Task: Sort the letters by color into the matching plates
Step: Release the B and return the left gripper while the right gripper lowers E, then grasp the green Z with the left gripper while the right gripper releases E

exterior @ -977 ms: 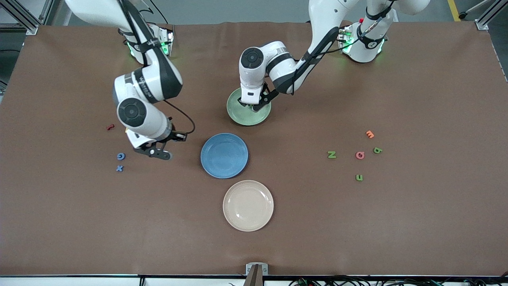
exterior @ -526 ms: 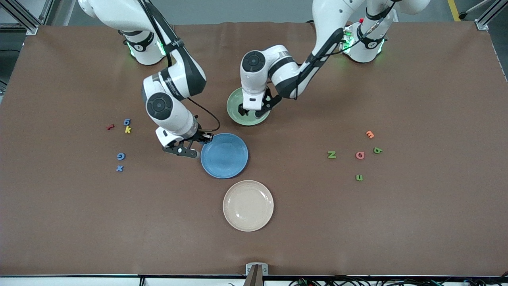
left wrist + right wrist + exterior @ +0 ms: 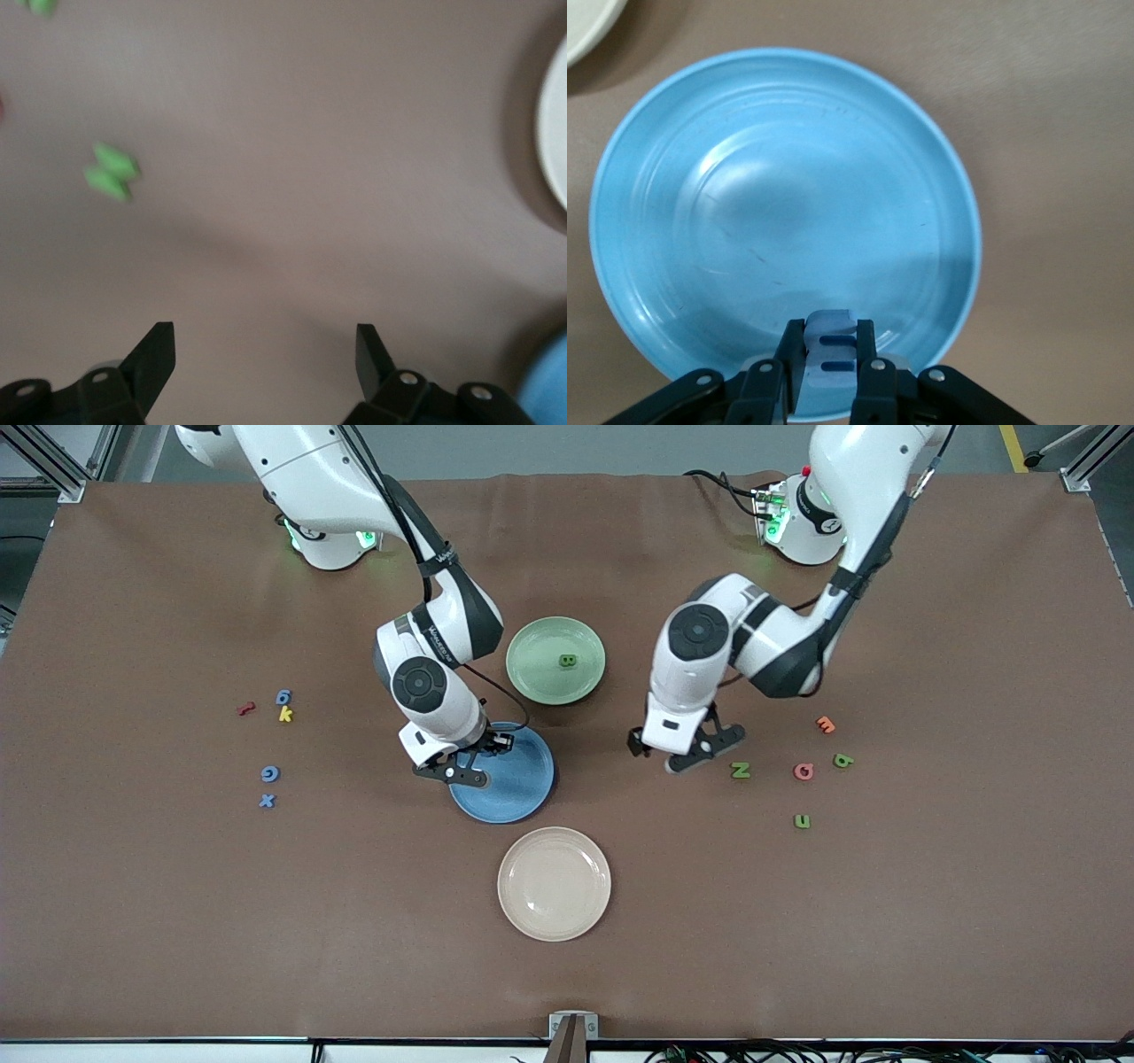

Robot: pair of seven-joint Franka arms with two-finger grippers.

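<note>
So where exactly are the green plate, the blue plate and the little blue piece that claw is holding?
green plate (image 3: 536,669), front view, inner surface.
blue plate (image 3: 788,204), right wrist view, centre of the dish.
blue letter (image 3: 830,359), right wrist view, face between the fingers.

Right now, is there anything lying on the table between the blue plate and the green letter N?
Nothing lies there. In the front view the mat between the blue plate and the green letter N is bare; only the left gripper, open, hangs over that stretch.

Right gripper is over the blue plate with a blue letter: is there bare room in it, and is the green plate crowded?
The round blue plate is bare below the right gripper and its blue letter piece. The pale green plate holds one green letter, with free space around it.
</note>
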